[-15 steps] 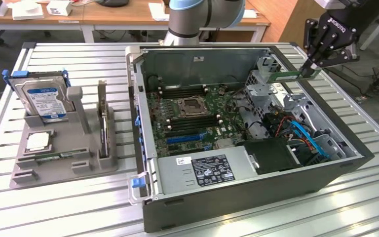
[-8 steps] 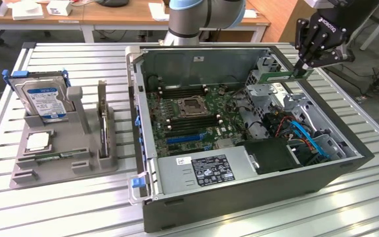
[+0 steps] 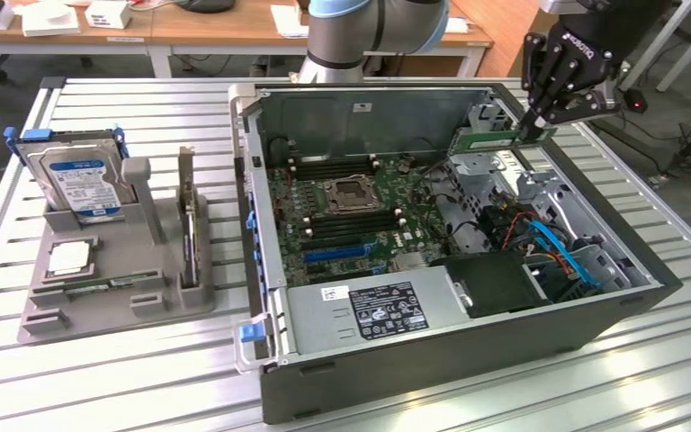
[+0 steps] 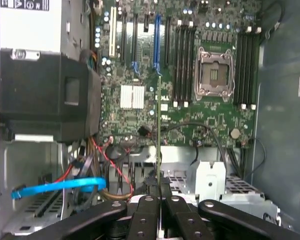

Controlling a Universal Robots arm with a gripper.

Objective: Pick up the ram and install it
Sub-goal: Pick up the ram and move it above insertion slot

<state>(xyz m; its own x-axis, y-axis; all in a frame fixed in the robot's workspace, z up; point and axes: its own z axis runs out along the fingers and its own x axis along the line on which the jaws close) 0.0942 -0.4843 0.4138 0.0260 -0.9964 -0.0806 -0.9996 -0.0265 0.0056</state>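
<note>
Nearest in the exterior view, the open case (image 3: 442,369) lies on its side on the slatted table (image 3: 82,378), with the power supply (image 3: 370,310) at its front edge. Behind that lies the motherboard (image 3: 321,225) and its bare socket (image 3: 352,193), with black slots (image 3: 358,223) on either side. On the exterior view's left, a grey holder (image 3: 118,279) carries a hard drive (image 3: 82,184) and an upright card (image 3: 186,216). At the case's far corner on the exterior view's right, the gripper (image 3: 535,126) hangs over the metal drive cage (image 3: 489,166), clamped on the ram (image 3: 488,137). The ram is in the air, clear of the slots. In the wrist view the fingers (image 4: 145,210) pinch the ram (image 4: 159,130), seen edge-on.
</note>
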